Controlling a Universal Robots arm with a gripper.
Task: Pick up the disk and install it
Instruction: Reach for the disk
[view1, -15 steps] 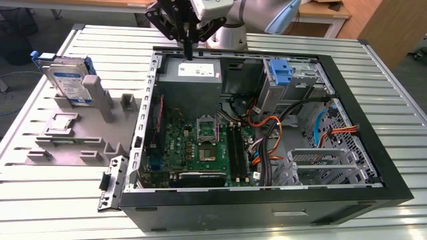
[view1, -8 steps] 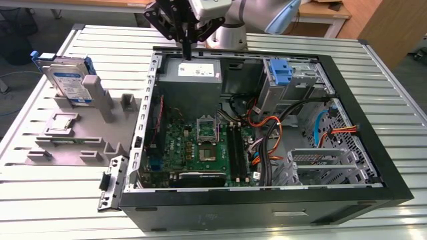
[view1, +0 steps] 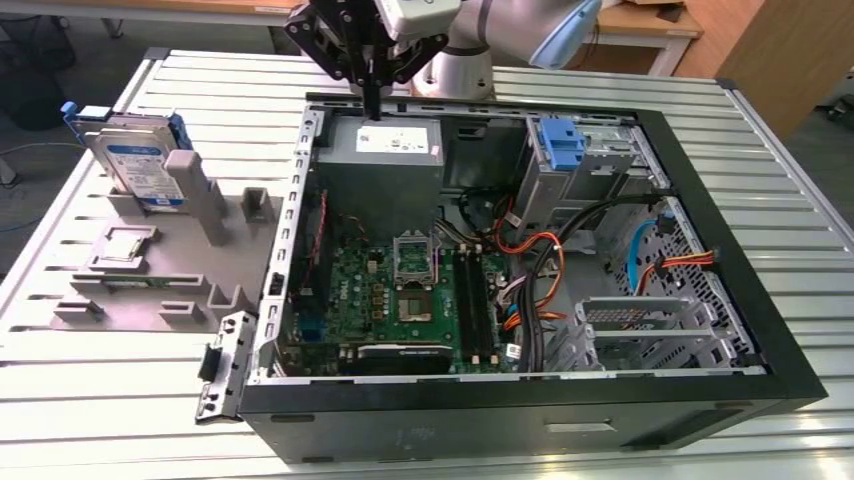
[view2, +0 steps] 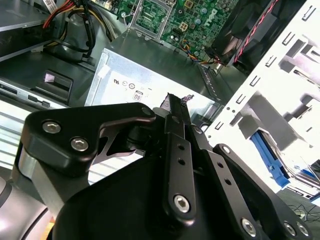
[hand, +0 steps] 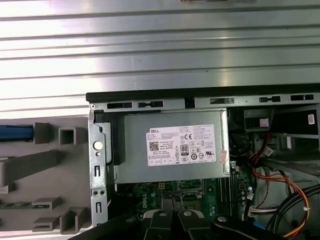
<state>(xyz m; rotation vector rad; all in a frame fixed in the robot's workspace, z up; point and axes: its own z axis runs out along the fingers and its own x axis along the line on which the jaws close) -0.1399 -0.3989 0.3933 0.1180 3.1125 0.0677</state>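
Observation:
The disk (view1: 142, 165), a silver-grey drive with a white and blue label in a blue carrier, stands on edge in the grey holder (view1: 147, 270) at the exterior view's left, outside the computer case. A blue strip of its carrier (hand: 16, 132) appears in the first wrist view. My gripper (view1: 374, 108) hangs over the case's back edge, above the grey power supply (view1: 384, 150), well to the right of the disk. Its black fingers (view2: 175, 120) are pressed together with nothing between them.
The open computer case (view1: 747, 330) lies on a ribbed metal table (view1: 160, 400), with the motherboard (view1: 400, 290), orange and black cables (view1: 547, 270) and a metal drive cage (view1: 641, 325) inside. A lone blue bracket (view1: 561, 145) sits in the upper bay.

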